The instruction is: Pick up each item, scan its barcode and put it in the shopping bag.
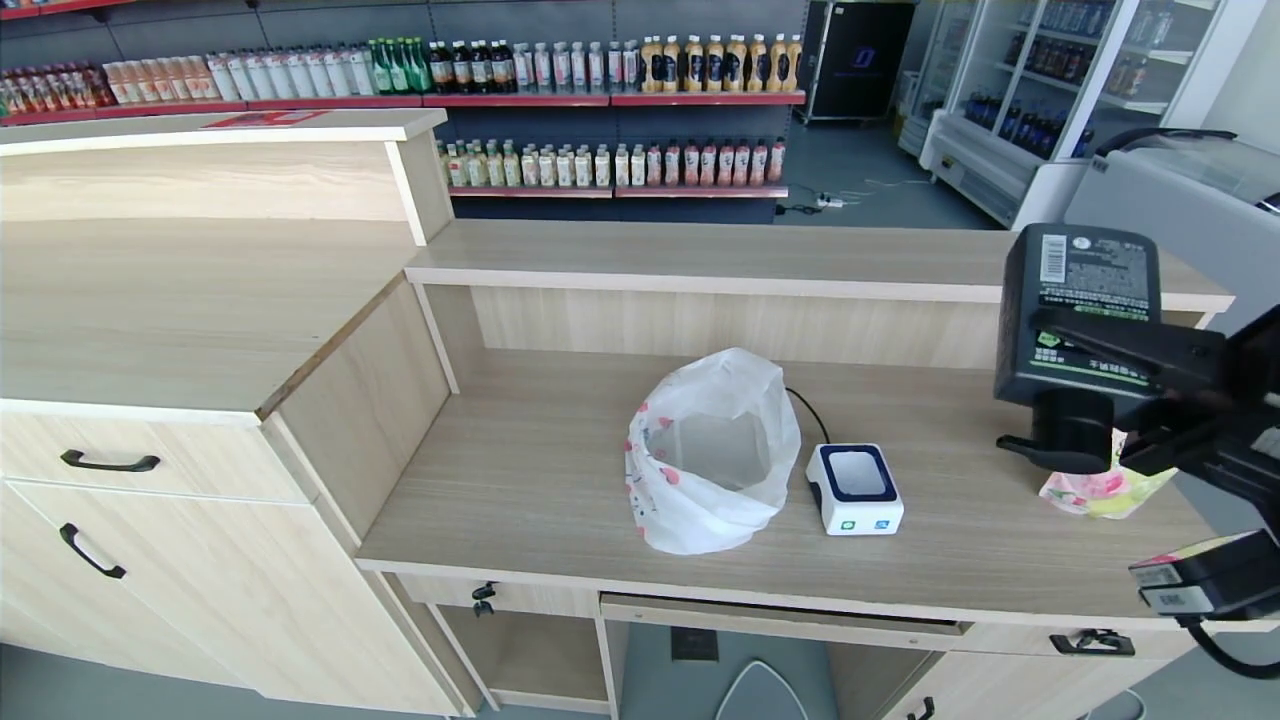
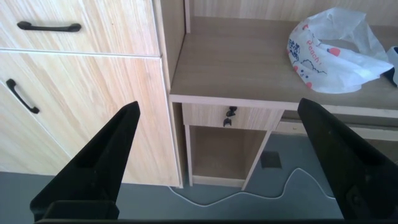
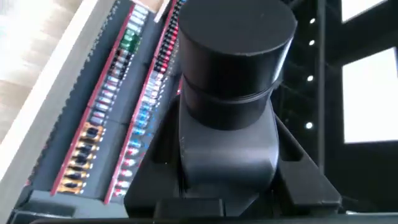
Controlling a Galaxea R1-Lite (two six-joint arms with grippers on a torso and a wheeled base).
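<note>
Over counter point(image 1: 540, 450), bottle point(image 1: 1085, 275) between right fingers point(image 1: 1150, 345)

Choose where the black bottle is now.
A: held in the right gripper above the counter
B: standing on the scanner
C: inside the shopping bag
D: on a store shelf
A: the right gripper clamps the black bottle, cap down, in the air to the right of the scanner and shopping bag.

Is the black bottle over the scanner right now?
No, the right gripper holds the bottle well to the right of the scanner, which sits beside the bag.
</note>
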